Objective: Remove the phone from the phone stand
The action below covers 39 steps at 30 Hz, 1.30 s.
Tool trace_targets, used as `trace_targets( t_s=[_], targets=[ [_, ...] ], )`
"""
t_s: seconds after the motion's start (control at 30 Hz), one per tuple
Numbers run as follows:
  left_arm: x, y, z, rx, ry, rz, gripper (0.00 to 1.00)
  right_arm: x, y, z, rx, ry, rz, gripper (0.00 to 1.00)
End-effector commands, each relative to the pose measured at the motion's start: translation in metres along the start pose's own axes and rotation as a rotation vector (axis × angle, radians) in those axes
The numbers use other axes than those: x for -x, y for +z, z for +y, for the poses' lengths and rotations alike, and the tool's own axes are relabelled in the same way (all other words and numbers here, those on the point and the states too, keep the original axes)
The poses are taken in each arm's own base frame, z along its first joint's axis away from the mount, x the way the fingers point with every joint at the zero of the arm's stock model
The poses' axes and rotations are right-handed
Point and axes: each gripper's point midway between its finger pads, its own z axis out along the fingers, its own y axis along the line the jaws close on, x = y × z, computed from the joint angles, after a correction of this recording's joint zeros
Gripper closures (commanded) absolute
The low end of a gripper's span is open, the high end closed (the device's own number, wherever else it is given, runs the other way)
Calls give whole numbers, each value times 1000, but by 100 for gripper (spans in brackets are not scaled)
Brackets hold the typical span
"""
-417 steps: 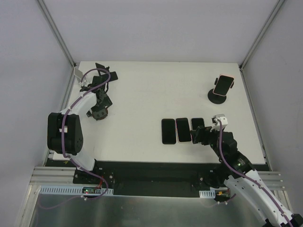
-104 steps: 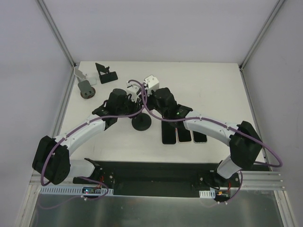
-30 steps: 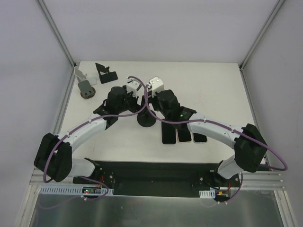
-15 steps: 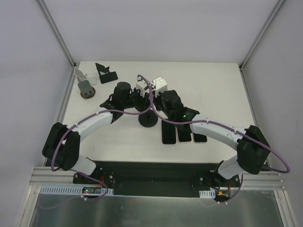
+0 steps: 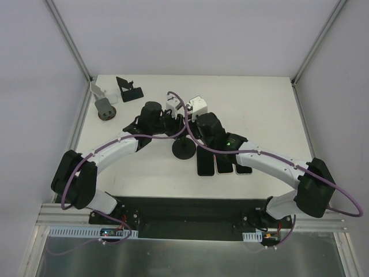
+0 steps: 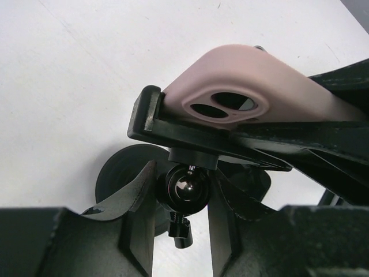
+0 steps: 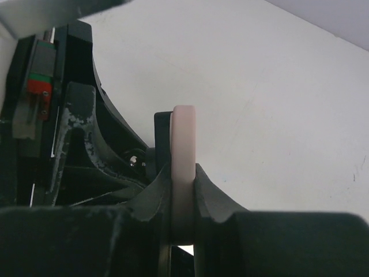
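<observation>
The phone (image 6: 259,86), in a pale pink case, sits clamped in the black cradle of the phone stand (image 6: 190,130). My left gripper (image 6: 183,213) is shut on the stand's ball joint (image 6: 185,187), just under the cradle and above the round base (image 6: 121,173). My right gripper (image 7: 183,190) is shut on the phone (image 7: 183,150), pinching its thin pink edge from both sides. In the top view both grippers meet above the stand's base (image 5: 183,149), the left gripper (image 5: 167,124) from the left and the right gripper (image 5: 193,124) from the right. They hide the phone there.
Three phones (image 5: 223,163) lie side by side on the white table, just right of the stand's base. A black stand (image 5: 128,89) and a grey stand (image 5: 104,107) are at the back left. Walls enclose the table (image 5: 259,104).
My left gripper has gone from wide open to closed round the stand's ball joint. Both arms have moved toward each other, and the stand has shifted to the left and nearer. The right gripper has gone from wide open to closed on the phone.
</observation>
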Motion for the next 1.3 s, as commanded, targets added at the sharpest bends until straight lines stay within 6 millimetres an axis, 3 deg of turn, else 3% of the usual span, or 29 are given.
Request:
trace_targets(
  t_s=[0.0, 0.13, 0.27, 0.47, 0.67, 0.87, 0.97, 1.0, 1.13, 1.27],
  targets=[
    [28, -30, 87, 367, -169, -139, 100, -35, -45, -21, -58, -63, 158, 99],
    [25, -41, 77, 361, -159, -156, 100, -29, -39, -51, -175, -28, 156, 99],
    [17, -52, 63, 354, -126, -161, 100, -13, -31, -65, -251, -14, 135, 99],
    [-6, -59, 46, 354, -115, -135, 100, 12, -10, -61, -277, 22, 91, 99],
    [-14, -62, 30, 376, -87, -136, 100, 40, 16, -59, -314, 52, 41, 99],
    [-15, -64, 29, 389, -84, -141, 100, 63, 35, -46, -255, 96, -29, 99],
    [-16, -62, 24, 357, -68, -131, 100, 82, 41, -39, -194, 135, -123, 100],
    [-18, -60, 22, 345, -65, -121, 100, 98, 42, -37, -169, 163, -184, 99],
    [-21, -54, 11, 274, -59, -95, 100, 134, 42, -46, -167, 222, -315, 99],
    [-19, -56, 15, 293, -41, -100, 100, 164, 36, -59, -195, 240, -416, 99]
  ],
)
